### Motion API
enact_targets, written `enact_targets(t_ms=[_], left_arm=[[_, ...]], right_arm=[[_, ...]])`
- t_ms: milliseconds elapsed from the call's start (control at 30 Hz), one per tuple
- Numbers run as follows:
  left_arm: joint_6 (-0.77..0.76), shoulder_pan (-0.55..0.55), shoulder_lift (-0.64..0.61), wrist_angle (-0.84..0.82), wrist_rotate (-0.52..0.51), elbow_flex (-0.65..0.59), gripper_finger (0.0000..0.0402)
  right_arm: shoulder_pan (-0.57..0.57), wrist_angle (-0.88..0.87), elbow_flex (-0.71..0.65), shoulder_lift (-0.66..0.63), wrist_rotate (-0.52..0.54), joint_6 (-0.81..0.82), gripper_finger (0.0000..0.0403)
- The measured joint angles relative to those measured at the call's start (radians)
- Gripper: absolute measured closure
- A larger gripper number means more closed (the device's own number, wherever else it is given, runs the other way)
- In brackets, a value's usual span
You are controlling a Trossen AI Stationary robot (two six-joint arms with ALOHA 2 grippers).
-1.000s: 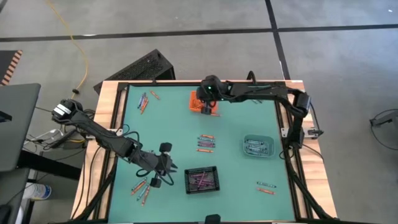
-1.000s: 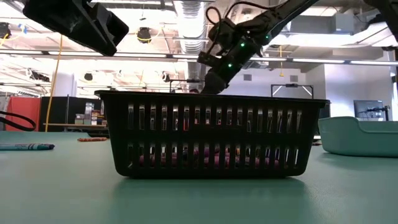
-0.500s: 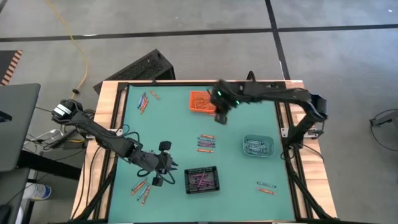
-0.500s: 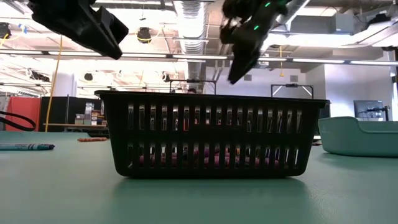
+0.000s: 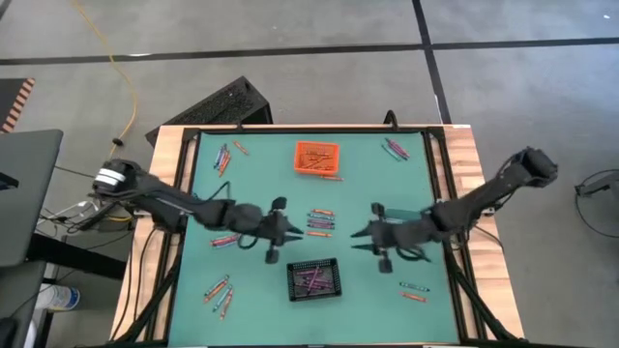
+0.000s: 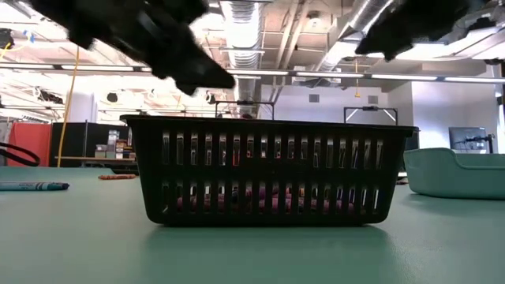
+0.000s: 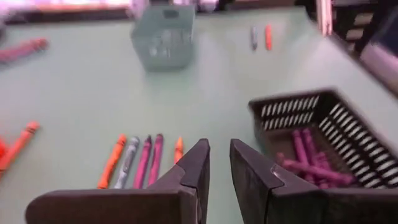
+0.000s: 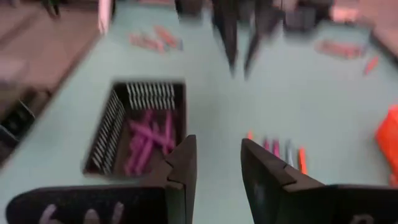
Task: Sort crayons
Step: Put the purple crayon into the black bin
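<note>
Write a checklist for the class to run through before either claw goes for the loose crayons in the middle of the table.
1. Left claw empty: ok, fingers apart, nothing between them.
2. Right claw empty: ok, fingers apart, nothing held.
3. Target in view: ok, the middle crayons lie loose on the table between the two claws.
4. Arms clear of each other: ok for now, but both claws point at the same crayons, so probably only one should go.
5. Black bin sorted: ok, only purple crayons show inside.
6. Teal bin contents: cannot tell, too blurred, and the right arm covers it from above.
</note>
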Motion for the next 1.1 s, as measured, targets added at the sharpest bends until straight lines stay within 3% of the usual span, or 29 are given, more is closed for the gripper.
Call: enact_targets(t_ms=[200,400,500,767,1100], left_arm=[[0.032,0.101,0.217,-0.124,0.045,0.194,0.035],[0.047,0.167,0.347,-0.413,0.088,0.412,0.035],[0.041,0.18,0.402,-0.481,0.132,0.488,0.035],[0.064,0.178,0.495,-0.527,0.148,0.551,0.035],[0.087,0.184,0.5,-0.554,0.124,0.551,0.0349]], right_arm=[[0.126,0.205,-0.111,-0.031,0.105,-0.094,0.0285],[0.176,0.207,-0.121,0.034,0.226,-0.126,0.0285],[0.194,0.171,-0.122,0.039,0.266,-0.154,0.0285],[0.206,0.059,-0.121,0.029,0.278,-0.16,0.0285],[0.191,0.009,-0.121,0.029,0.284,-0.148,0.0285]])
